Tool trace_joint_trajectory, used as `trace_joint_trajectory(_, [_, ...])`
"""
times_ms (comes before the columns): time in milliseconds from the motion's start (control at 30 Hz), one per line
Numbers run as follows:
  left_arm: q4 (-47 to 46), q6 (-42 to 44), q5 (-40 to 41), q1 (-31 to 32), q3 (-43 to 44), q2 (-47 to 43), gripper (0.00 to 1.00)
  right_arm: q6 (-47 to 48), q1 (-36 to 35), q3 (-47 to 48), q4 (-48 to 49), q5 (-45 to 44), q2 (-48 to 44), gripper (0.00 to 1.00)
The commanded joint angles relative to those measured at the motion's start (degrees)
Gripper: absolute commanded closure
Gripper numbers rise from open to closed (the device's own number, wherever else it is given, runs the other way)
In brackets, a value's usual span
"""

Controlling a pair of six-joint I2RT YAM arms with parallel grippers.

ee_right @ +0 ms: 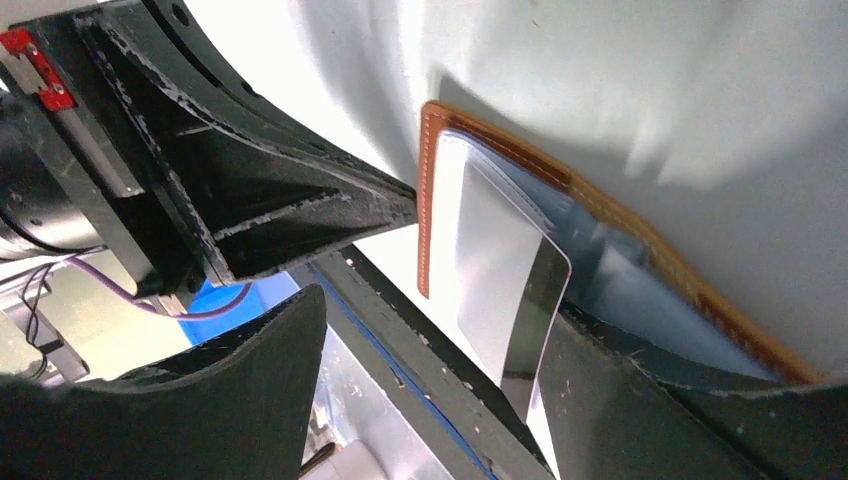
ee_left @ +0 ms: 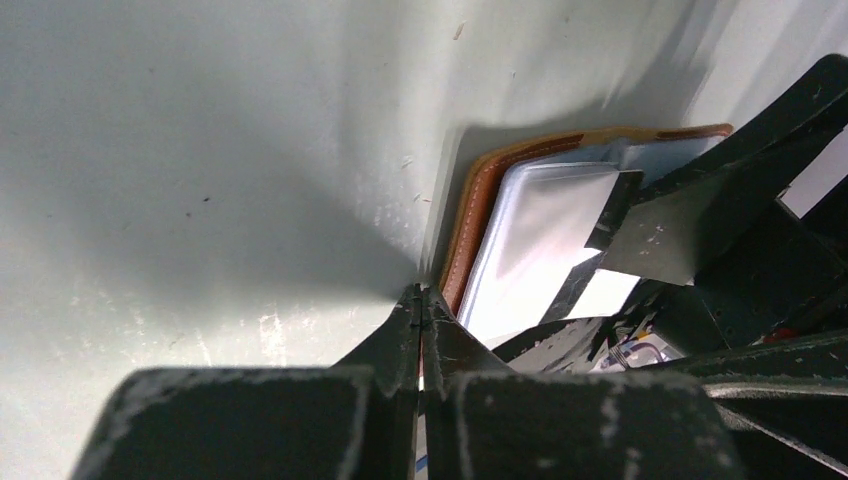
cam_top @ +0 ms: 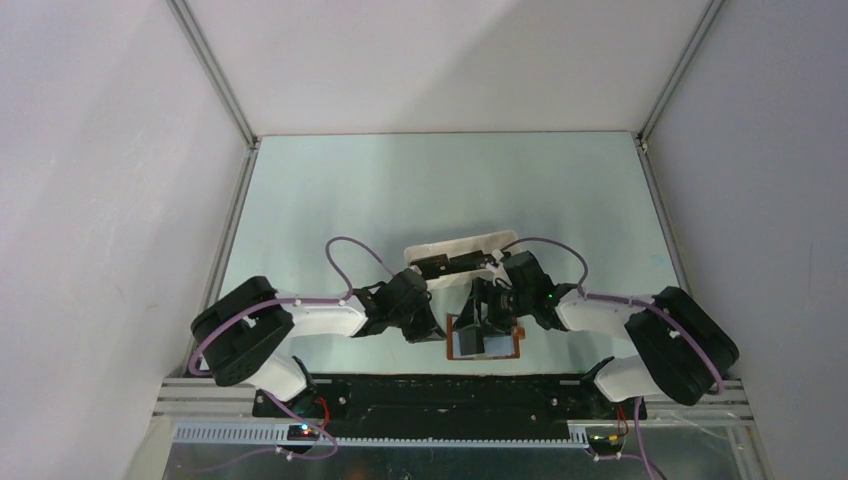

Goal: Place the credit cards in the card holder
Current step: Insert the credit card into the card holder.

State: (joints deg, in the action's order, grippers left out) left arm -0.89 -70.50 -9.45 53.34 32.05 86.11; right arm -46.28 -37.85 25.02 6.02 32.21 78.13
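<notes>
Card (ee_right: 510, 290) is sitting partway in the wallet (cam_top: 483, 338), lying open on the worktop (cam_top: 350, 200). Right tool (cam_top: 488, 318) is standing apart around the card; left tool (ee_left: 420, 300), pinched together, is resting at the wallet's left edge. Pushing it home seems outstanding.

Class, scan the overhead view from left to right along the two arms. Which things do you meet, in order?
Left arm's black elbow housing → left gripper → card holder → right arm's black elbow housing. The right gripper hangs over the card holder, so it is left out.
</notes>
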Motion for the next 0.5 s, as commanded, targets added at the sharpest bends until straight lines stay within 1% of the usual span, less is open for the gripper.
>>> trace_joint_trajectory(0, [-0.35,0.32,1.12,0.27,-0.27,-1.05,1.00,3.42,-1.95,4.21,-1.21,-1.29,5.45,0.23])
trace_joint_trajectory(133, [0.38,-0.78,3.67,0.28,-2.21,-4.97,1.00,2.63,-3.12,6.85,-0.38,0.54,8.63,0.23])
trace_joint_trajectory(200, [0.50,-1.09,4.63,0.20,-2.89,-6.28,1.00,2.22,-4.85,7.86,-0.26,1.40,9.12,0.23])
trace_joint_trajectory(333, [0.51,-1.39,5.35,0.17,-3.34,-7.10,1.00,1.41,-6.85,9.02,-1.16,1.50,9.43,0.22])
trace_joint_trajectory(400, [0.53,-1.65,5.39,0.07,-3.62,-7.36,1.00,1.80,-6.99,9.23,-2.78,0.81,8.96,0.21])
trace_joint_trajectory(467, [0.53,-2.23,5.83,-0.05,-4.14,-7.97,1.00,3.18,-7.06,9.75,-6.42,-0.87,7.88,0.20])
